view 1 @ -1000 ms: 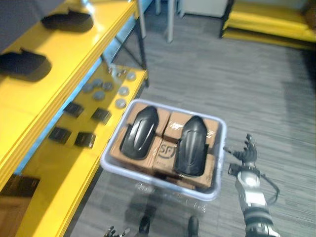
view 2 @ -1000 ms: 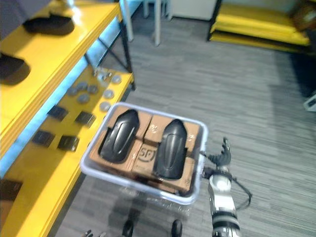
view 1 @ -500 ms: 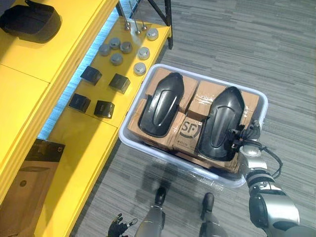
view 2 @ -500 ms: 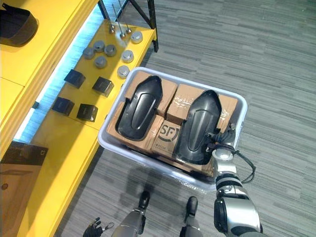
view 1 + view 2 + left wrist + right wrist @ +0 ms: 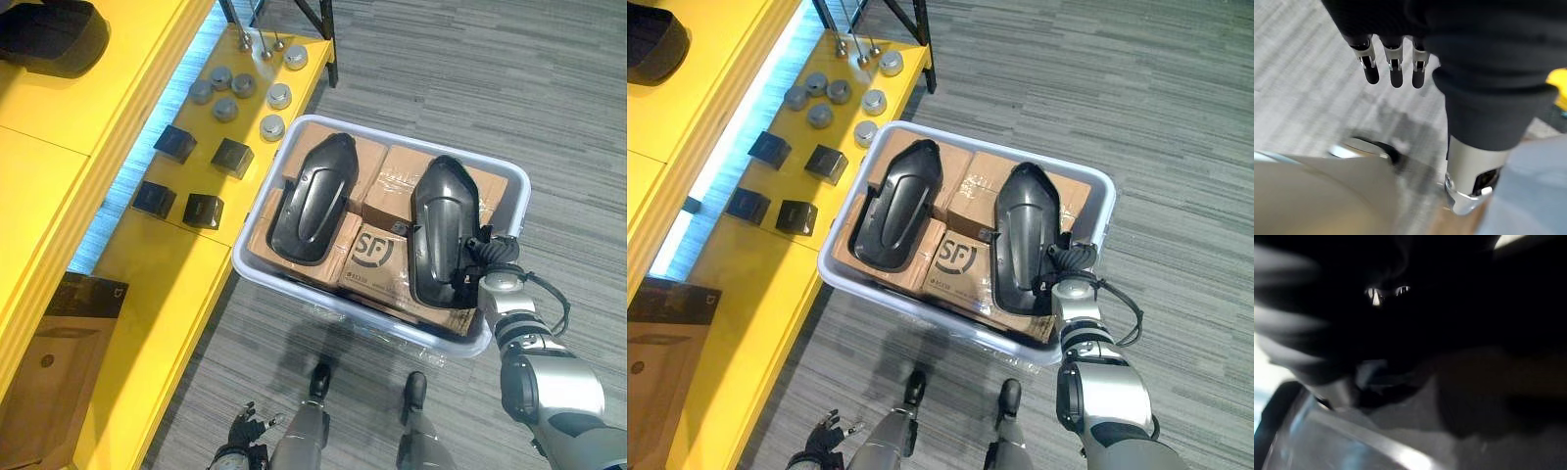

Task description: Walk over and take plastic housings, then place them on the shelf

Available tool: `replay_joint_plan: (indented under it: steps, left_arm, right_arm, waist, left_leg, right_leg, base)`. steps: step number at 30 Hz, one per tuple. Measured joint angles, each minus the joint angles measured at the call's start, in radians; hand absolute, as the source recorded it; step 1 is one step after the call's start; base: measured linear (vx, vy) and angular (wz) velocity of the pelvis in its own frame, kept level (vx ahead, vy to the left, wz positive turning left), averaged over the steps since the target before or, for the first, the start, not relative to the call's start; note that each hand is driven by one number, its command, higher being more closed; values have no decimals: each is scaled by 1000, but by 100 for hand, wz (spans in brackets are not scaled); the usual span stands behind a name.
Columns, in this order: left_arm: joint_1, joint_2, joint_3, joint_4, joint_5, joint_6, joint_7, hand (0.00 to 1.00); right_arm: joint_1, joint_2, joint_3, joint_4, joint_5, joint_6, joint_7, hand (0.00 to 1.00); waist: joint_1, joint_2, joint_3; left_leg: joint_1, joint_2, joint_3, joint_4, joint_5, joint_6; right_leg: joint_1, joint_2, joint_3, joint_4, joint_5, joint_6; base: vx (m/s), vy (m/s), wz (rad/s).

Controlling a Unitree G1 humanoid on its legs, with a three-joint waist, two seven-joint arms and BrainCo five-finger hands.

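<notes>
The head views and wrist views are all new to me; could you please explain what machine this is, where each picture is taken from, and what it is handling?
This is a two-legged humanoid robot with silver arms and fingered hands. The two eye views come from a camera on its head, looking down. Each wrist view looks along that arm's own hand.

Below stands a pale bin of cardboard boxes, with two black plastic housings on top, the left housing and the right housing. The right hand is at the right housing's edge; whether it grips it, I cannot tell. The left hand hangs low over the floor, fingers straight, holding nothing.

On the robot's left, a yellow shelf carries black blocks and grey discs.
</notes>
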Motion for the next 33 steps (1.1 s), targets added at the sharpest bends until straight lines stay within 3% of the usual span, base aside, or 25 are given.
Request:
replay_joint_plan:
  steps: [4, 7, 11, 13, 17, 20, 23, 26, 33]
  left_arm:
    - [139, 0, 7, -457, -73, -35, -1, 0]
    - [222, -1, 34, -689, -75, -45, -5, 0]
    - [260, -1, 39, -875, -61, -40, -6, 0]
    - [257, 0, 39, -936, -55, -40, -7, 0]
    - [195, 18, -29, -955, -90, -36, -10, 0]
    - [107, 53, -157, -943, -213, -27, -26, 0]
    - [14, 58, -250, -865, -293, -8, -51, 0]
    - [-37, 63, -290, -799, -331, 5, -53, 0]
    - [-147, 76, -399, -708, -441, 26, -43, 0]
  right_arm:
    - [155, 0, 47, -276, -130, 25, -3, 100]
    - [218, -3, 48, -420, -243, 25, -6, 100]
    - [311, -6, 57, -540, -318, 25, -4, 100]
    - [376, 9, 79, -612, -355, 25, 1, 100]
    - [444, 35, 103, -756, -401, 24, 2, 100]
    - [449, 63, 157, -855, -436, 24, 1, 100]
    - [473, 97, 222, -926, -464, 15, 0, 100]
    - [479, 123, 282, -973, -468, -6, -2, 100]
    - [525, 169, 426, -1035, -466, -42, -1, 100]
  waist:
    - [-13, -2, -1]
    - [-33, -8, -29]
    - [-45, -20, -72]
    - [-46, -37, -131]
    - [-60, -54, -211]
    - [-84, -72, -251]
    - [-89, -91, -298]
    - [-111, -103, -323]
    - [-115, -126, -372]
  left_leg:
    - [73, -2, -13, -26, 1, 1]
    - [105, -3, -13, -58, 3, 3]
    - [163, -1, -21, -107, 21, 0]
    - [185, 5, -21, -139, 29, -3]
    - [237, 10, -19, -188, 50, -5]
    - [276, 17, -16, -225, 69, -8]
    - [310, 24, -5, -264, 84, -10]
    - [325, 27, 0, -289, 97, -14]
    - [349, 44, 15, -345, 127, -24]
  right_leg:
    - [81, -1, -10, -28, 0, 0]
    - [104, -4, -13, -38, -4, 5]
    - [163, -4, -32, -70, -4, 5]
    - [176, 0, -34, -84, -4, 5]
    - [213, 1, -35, -100, -4, 5]
    - [235, 1, -35, -103, -4, 5]
    - [244, 5, -28, -104, -4, 4]
    - [245, 8, -25, -104, -1, 0]
    - [245, 21, -9, -123, 14, -12]
  base:
    - [59, 2, 10]
    - [25, -2, 2]
    - [30, -32, 11]
    - [45, -41, 3]
    - [40, -38, 0]
    - [-9, -37, 0]
    - [-28, -29, -10]
    - [-37, -17, -8]
    - [-9, -6, -5]
